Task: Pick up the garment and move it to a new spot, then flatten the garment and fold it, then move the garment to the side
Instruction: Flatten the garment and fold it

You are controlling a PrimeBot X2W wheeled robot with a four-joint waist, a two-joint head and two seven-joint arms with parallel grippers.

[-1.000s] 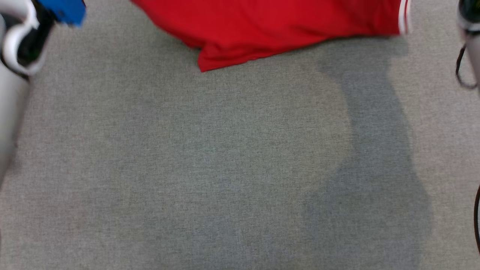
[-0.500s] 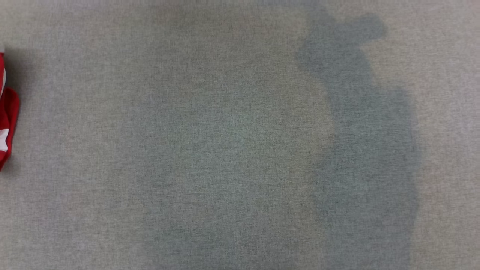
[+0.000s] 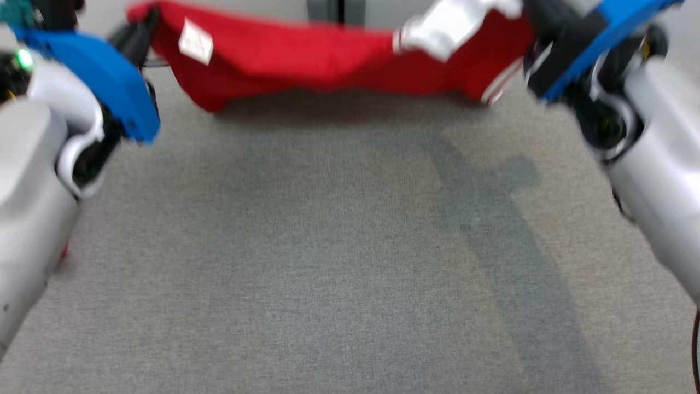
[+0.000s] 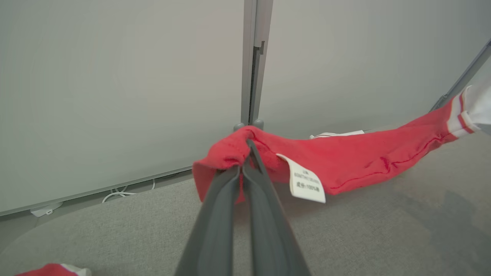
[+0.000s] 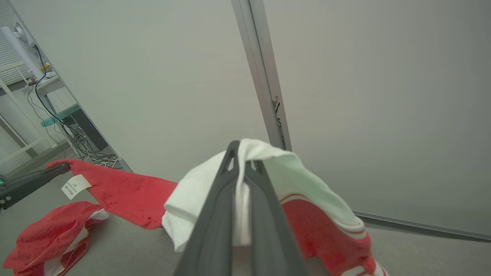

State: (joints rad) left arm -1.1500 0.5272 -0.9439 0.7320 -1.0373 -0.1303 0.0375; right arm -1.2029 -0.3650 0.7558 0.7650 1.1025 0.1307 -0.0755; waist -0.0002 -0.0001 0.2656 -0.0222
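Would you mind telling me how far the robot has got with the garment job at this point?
Picked up: the red garment hangs stretched between the left gripper and right gripper, both shut on it. In hand: the move across the grey surface. Left: laying it flat, folding, moving aside.

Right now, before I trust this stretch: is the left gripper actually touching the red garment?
Touching. The left wrist view shows the left gripper shut on a pinched fold of the red garment, just beside its white label.
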